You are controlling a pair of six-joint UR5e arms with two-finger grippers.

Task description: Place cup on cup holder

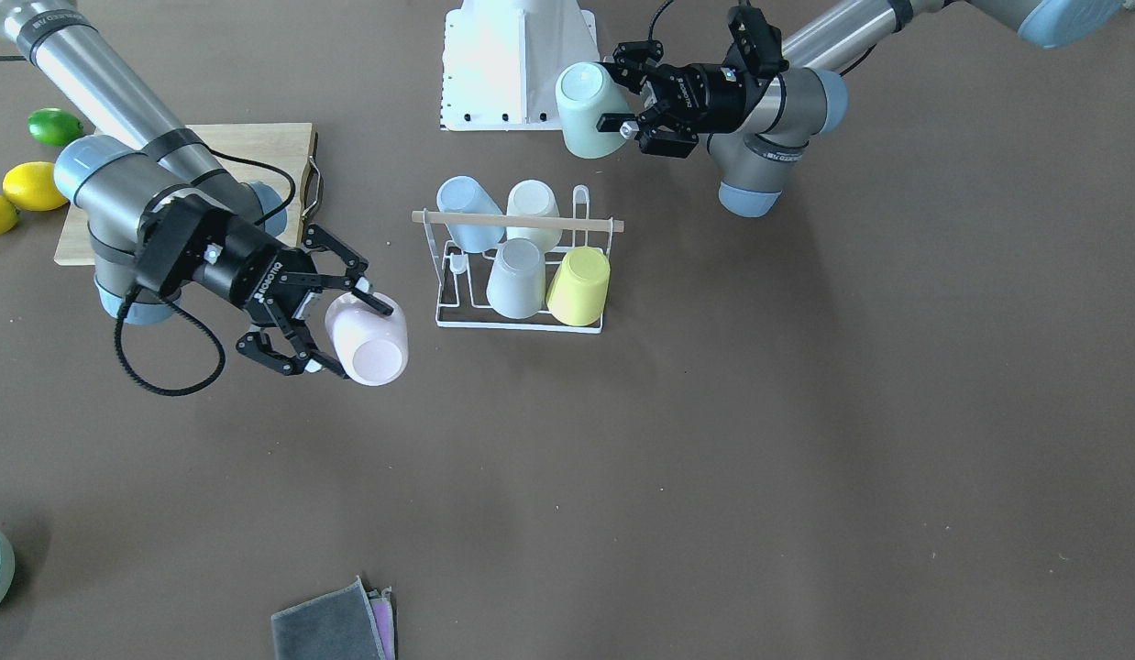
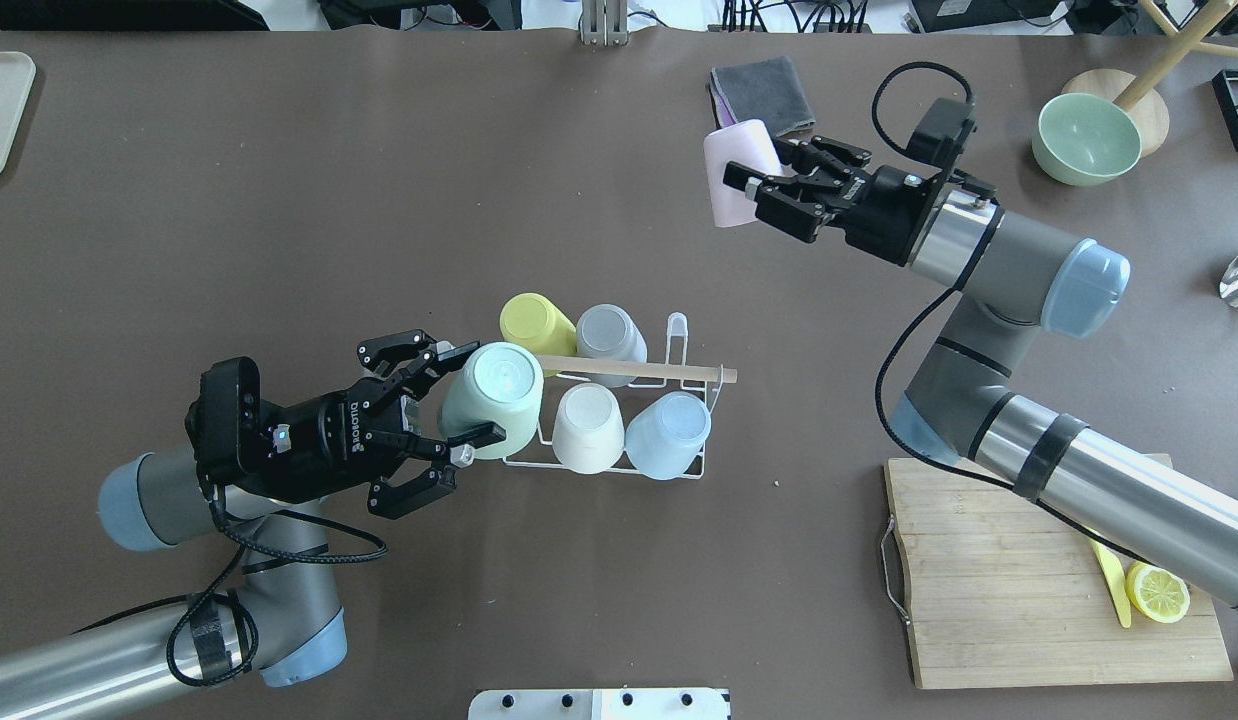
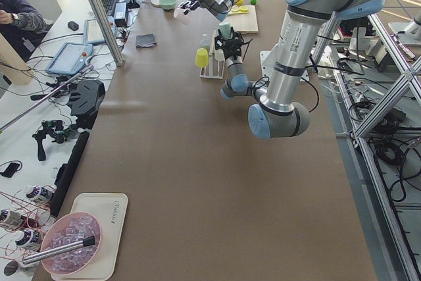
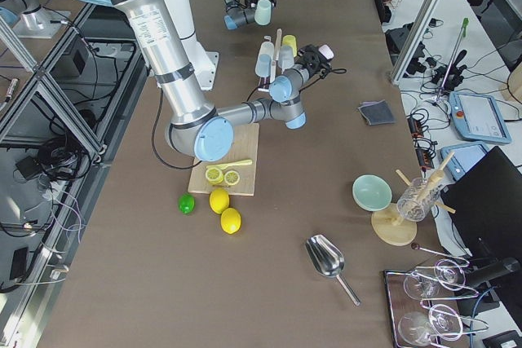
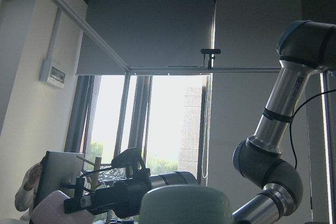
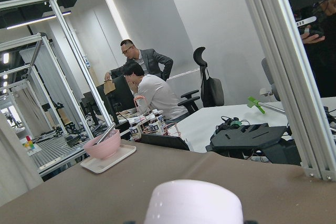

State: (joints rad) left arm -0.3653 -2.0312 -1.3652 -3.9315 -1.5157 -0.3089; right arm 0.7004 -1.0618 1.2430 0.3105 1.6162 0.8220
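The cup holder, a white wire rack with a wooden rod across its top, stands mid-table and also shows in the front view. Several upturned cups sit on its prongs: blue, white, grey and yellow. My left gripper is shut on a mint green cup, held in the air at the rack's near left end; the cup also shows in the front view. My right gripper is shut on a pink cup, held far from the rack, also visible in the front view.
A bamboo cutting board with a cut lemon lies under the right arm. A grey cloth and a green bowl are at the far side. Two lemons and a lime lie beside the board.
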